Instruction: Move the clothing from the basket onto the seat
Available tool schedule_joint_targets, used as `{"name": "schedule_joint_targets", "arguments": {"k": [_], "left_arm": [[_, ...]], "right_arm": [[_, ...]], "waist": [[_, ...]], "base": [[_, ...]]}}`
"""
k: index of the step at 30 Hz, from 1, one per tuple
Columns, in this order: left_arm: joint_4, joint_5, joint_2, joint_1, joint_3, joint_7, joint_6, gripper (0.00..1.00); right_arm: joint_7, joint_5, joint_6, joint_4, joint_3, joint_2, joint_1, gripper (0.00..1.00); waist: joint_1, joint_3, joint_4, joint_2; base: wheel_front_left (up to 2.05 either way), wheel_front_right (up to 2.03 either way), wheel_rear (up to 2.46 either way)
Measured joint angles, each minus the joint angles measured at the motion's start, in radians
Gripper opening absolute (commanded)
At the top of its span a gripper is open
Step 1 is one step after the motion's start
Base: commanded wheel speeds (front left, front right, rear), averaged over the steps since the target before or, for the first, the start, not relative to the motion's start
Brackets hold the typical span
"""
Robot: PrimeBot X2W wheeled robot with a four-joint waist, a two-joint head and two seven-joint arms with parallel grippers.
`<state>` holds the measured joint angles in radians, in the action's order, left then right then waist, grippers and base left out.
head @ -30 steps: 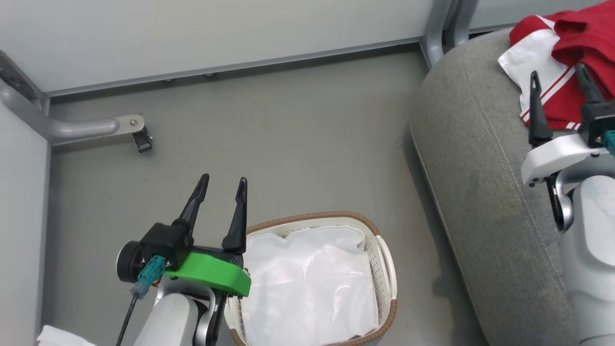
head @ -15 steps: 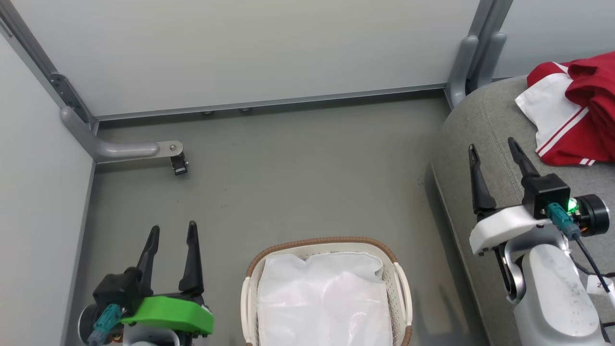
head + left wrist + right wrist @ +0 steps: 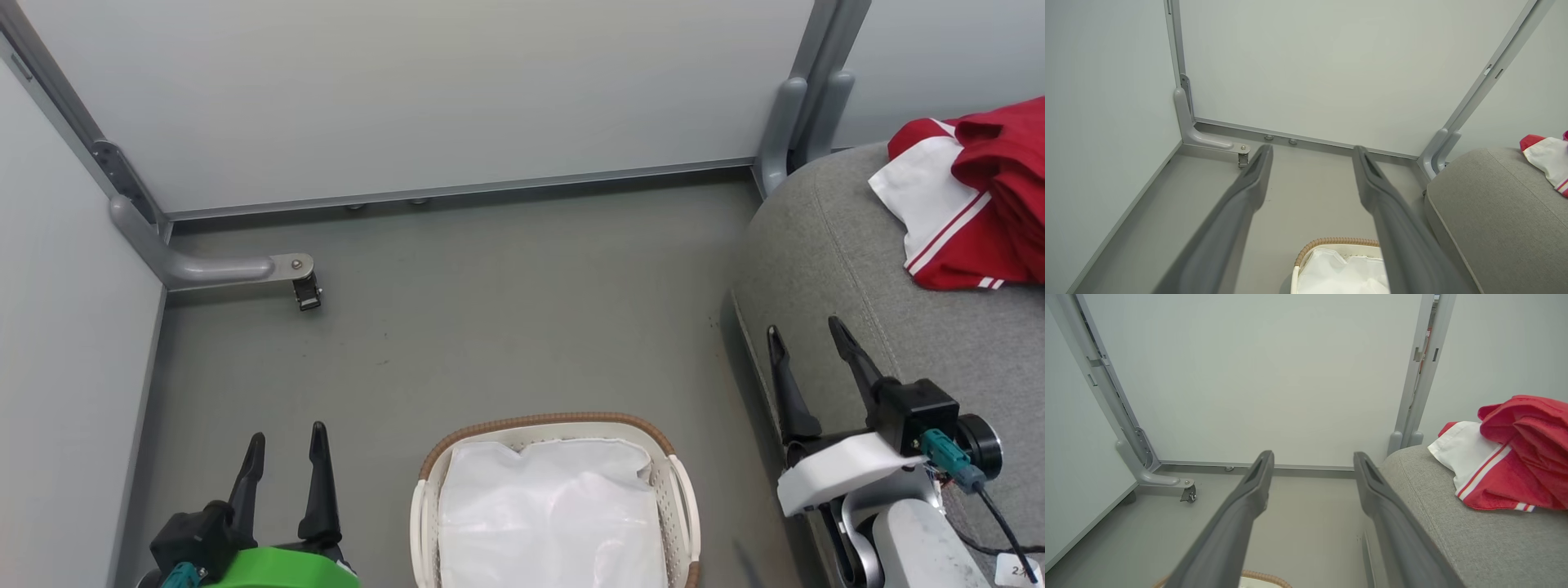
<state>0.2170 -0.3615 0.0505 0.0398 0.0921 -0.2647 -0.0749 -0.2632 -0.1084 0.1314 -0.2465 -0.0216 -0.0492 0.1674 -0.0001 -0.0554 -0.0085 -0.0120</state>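
- Red clothing [image 3: 971,212] lies heaped on the seat [image 3: 857,269], well apart from the basket [image 3: 555,423].
- Basket holds its white liner [image 3: 555,514], no red that I can see; job looks finished.
- Left gripper [image 3: 287,433] and right gripper [image 3: 803,327] both spread, empty: best to park them clear and snag nothing.

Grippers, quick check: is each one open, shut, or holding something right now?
Left gripper, long dark fingers: open, holding nothing.
Right gripper, long dark fingers: open, holding nothing; red-and-white fabric clothing lies apart on the grey upholstered sofa.
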Motion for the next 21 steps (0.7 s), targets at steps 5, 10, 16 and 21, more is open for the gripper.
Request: {"name": "schedule_joint_targets", "arguments": {"k": [5,10,16,21], "left_arm": [[-0.004,-0.005,0.000,0.001,0.005,0.000,0.003,1.00],[-0.005,-0.005,0.000,0.013,0.004,0.000,0.003,1.00],[0.004,-0.002,0.000,0.019,0.010,0.000,0.003,1.00],[0.009,-0.001,0.000,0.024,0.013,0.000,0.003,1.00]], "right_arm": [[0.000,-0.011,0.000,0.019,-0.004,0.001,-0.046,1.00],[0.000,-0.037,0.000,0.024,0.007,0.000,-0.070,1.00],[0.000,-0.047,0.000,0.007,-0.007,0.001,-0.086,1.00],[0.000,-0.045,0.000,0.002,-0.009,0.001,-0.095,1.00]], "waist": [[0.0000,0.003,0.002,0.0000],[0.0000,0.011,-0.002,0.0000],[0.0000,0.023,-0.005,0.0000],[0.0000,0.033,-0.004,0.0000]], "base": [[0.00,0.00,0.00],[0.00,0.00,0.00],[0.00,0.00,0.00],[0.00,0.00,0.00]]}}
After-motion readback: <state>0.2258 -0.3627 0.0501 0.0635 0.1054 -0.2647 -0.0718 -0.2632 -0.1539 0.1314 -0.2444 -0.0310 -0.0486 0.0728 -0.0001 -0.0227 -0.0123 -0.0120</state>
